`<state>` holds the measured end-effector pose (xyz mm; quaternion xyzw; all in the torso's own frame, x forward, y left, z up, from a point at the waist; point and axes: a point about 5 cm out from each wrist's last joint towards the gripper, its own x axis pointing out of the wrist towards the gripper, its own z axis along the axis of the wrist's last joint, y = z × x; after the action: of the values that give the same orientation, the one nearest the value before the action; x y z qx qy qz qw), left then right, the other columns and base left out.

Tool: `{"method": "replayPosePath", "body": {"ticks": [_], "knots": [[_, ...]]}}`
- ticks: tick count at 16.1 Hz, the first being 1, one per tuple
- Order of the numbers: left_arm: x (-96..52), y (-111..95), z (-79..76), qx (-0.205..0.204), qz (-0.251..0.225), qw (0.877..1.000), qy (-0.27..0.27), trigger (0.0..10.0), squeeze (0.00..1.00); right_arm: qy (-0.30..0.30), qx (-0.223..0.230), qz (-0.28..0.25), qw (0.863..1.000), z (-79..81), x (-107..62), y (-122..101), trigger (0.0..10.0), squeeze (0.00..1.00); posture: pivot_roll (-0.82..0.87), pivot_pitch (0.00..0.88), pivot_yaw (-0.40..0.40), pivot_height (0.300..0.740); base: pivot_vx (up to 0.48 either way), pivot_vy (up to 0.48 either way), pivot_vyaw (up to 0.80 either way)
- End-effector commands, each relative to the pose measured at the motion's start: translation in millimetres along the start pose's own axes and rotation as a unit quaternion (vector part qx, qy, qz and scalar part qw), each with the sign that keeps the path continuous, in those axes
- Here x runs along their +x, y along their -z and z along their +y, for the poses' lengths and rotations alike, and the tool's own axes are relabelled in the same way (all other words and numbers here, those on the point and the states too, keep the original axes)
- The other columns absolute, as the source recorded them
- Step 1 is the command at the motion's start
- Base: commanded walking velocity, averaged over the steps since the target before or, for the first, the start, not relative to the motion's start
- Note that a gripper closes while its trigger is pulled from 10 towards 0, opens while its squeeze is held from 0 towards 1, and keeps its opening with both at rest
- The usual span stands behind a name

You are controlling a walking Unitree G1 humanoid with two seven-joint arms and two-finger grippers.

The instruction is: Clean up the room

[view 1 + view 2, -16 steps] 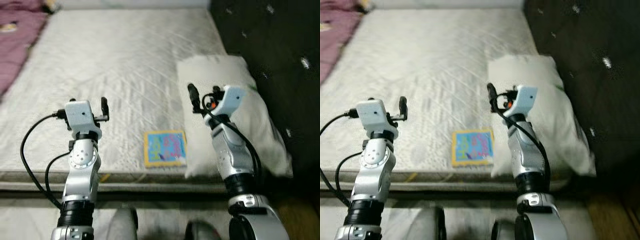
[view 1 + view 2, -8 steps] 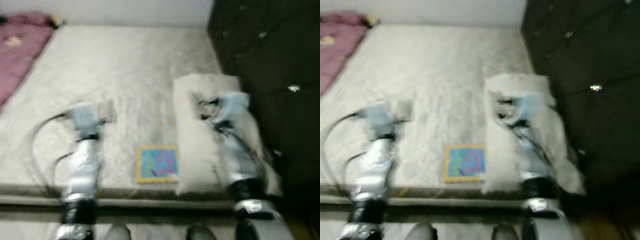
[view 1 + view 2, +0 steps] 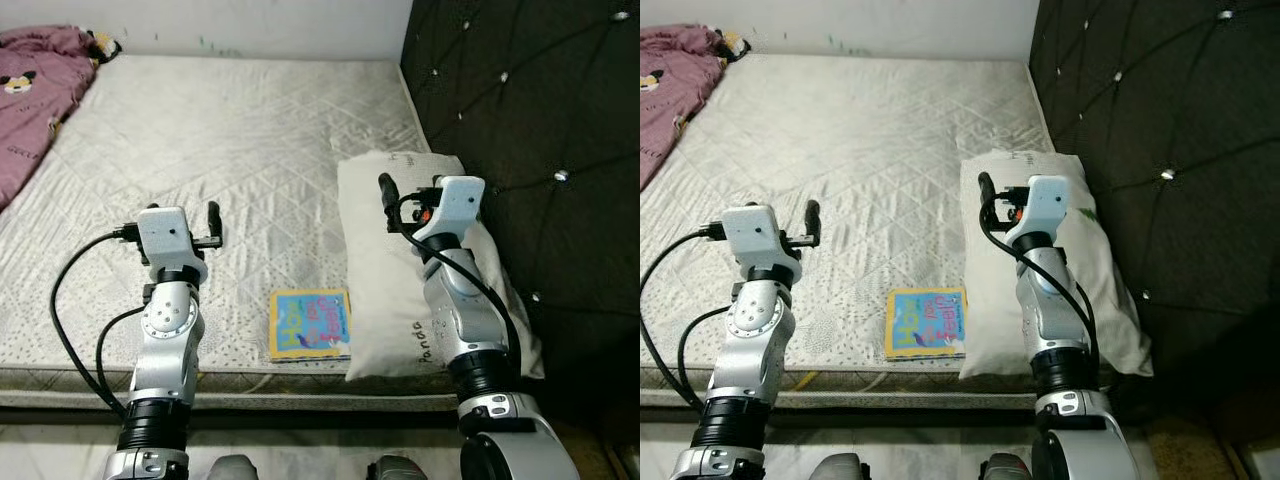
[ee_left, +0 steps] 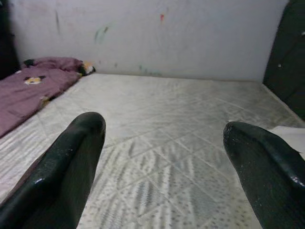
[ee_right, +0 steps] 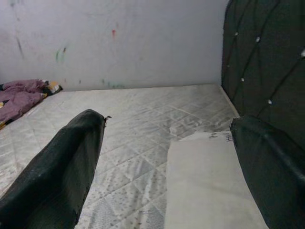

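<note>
Cleanup looks barely started, going by how things lie.

Far left: purple blanket [image 3: 35, 85] bunched at the far corner of the mattress [image 3: 240, 140], with a small soft toy [image 3: 103, 44] at its top edge. Not folded, not put away.

My left fingers [image 3: 210, 222] hover over the near-left part of the mattress, spread wide, nothing between them. Wrist view confirms it: both pads apart, bare quilting beyond.

Centre: a colourful picture book [image 3: 311, 323] lies flat near the front edge of the mattress, just beside the pillow's left side, maybe touching it. Likely the next thing to pick up; it lies between my two arms.

Right: white pillow [image 3: 400, 270] lies lengthwise against the dark tufted headboard [image 3: 520, 130]. It sits skewed, and its near end overhangs the mattress edge a bit. My right fingers [image 3: 400, 205] are above the pillow's upper half, spread, holding nothing.

Containers: no bin, basket or box in sight, so I can't tell where the book or toy should go.

Left to do, in my judgement: book, blanket, toy, straighten pillow.
</note>
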<state>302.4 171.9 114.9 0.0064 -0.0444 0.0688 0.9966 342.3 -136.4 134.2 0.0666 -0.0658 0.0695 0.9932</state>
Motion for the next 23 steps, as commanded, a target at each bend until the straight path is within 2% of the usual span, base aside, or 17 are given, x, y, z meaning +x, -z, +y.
{"method": "replayPosePath", "body": {"ticks": [1,4,10,18,23], "knots": [[0.7,0.6,-1.2,-0.006,0.003,1.0,0.005,10.0,0.0,0.001,0.0,0.004,1.0,-0.9,0.2,1.4,10.0,0.0,-0.05,0.0,0.018,0.74,0.0,0.0,0.0],[0.7,0.3,-1.8,-0.01,0.003,1.0,0.007,10.0,0.0,0.003,0.002,0.007,1.0,-1.1,0.2,2.4,10.0,0.0,-0.05,0.0,0.019,0.74,0.0,0.2,-0.14],[2.1,0.8,-2.3,-0.017,0.006,1.0,0.01,10.0,0.0,0.0,0.004,0.011,1.0,0.6,0.0,4.6,10.0,0.0,-0.05,0.0,0.023,0.74,0.0,0.314,-0.72],[2.4,1.2,-3.0,-0.021,0.008,1.0,0.009,10.0,0.0,-0.003,0.003,0.016,1.0,0.5,0.5,5.8,10.0,0.0,-0.05,0.0,0.02,0.74,0.0,0.35,0.0],[2.8,1.4,-3.4,-0.025,0.009,1.0,0.008,10.0,0.0,-0.005,0.003,0.018,1.0,0.9,0.7,6.5,10.0,0.0,-0.05,0.0,0.017,0.74,0.0,0.404,-0.74]]}}
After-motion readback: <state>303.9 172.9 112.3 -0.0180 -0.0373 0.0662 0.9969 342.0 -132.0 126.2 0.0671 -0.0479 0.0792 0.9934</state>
